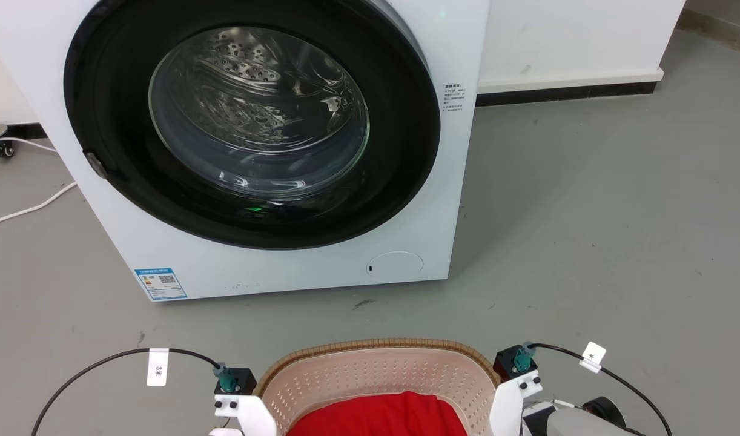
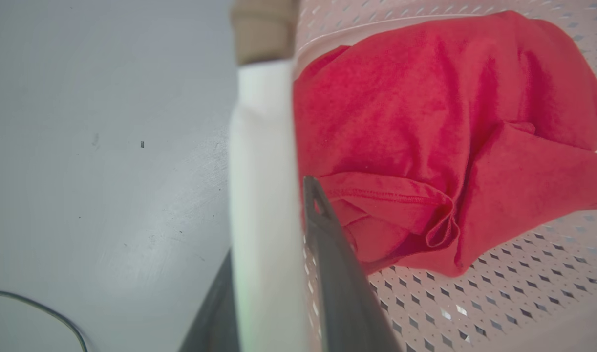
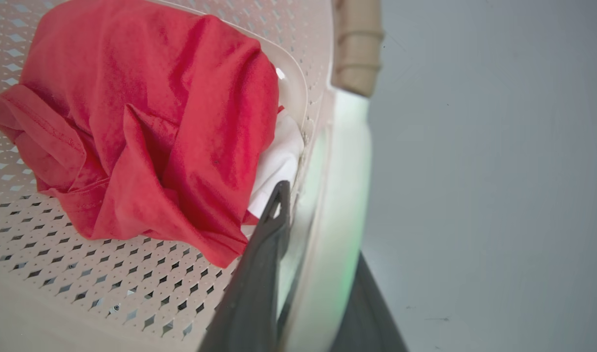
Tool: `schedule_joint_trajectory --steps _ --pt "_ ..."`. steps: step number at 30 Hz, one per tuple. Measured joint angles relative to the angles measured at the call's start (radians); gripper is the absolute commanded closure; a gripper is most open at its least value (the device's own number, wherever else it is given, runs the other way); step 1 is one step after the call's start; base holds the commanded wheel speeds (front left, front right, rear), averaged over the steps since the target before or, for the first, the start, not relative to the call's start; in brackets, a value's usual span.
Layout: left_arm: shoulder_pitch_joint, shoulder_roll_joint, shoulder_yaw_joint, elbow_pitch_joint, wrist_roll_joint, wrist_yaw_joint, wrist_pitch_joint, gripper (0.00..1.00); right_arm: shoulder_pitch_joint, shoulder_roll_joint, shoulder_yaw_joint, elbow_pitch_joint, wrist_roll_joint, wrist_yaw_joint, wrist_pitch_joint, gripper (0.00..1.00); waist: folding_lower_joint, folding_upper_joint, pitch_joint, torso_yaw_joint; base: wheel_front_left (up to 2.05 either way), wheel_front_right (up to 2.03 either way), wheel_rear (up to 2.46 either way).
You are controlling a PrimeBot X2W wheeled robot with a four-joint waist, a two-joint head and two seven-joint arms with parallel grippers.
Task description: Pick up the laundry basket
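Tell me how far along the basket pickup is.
Done: left pincer and right pincer each straddle a white handle of the laundry basket, one finger inside, one outside, apparently clamped. In hand: the grip. Left: the lift; I cannot tell whether the basket has left the floor yet.

Washer [image 1: 273, 151] is seen on grey floor [image 1: 588, 242], door shut. Blue label [image 1: 161, 283] is stuck at its lower left. White cable [image 1: 28, 209] is laid to its left. Red cloth [image 2: 450, 122] is crumpled, white cloth [image 3: 279, 156] tucked against it.
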Motion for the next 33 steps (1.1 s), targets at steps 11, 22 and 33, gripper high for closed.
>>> schedule_joint_trajectory --steps 11,22,33 --pt "-0.007 0.0 -0.03 0.007 -0.029 0.0 -0.007 1.0 -0.001 -0.001 0.011 -0.001 0.01 0.0 0.0 1.0 0.0 0.0 -0.001 0.0 0.0 0.0 0.0" --pt "-0.011 0.001 -0.058 0.01 -0.057 0.0 -0.012 1.0 -0.001 -0.003 0.019 -0.001 0.013 0.0 -0.004 1.0 0.0 0.0 -0.002 0.001 0.0 0.0 0.0" --pt "-0.012 0.004 -0.085 0.01 -0.081 0.0 -0.018 1.0 -0.001 -0.003 0.024 -0.002 0.016 0.0 -0.005 1.0 -0.0001 0.0 -0.004 -0.001 0.0 0.0 0.0"
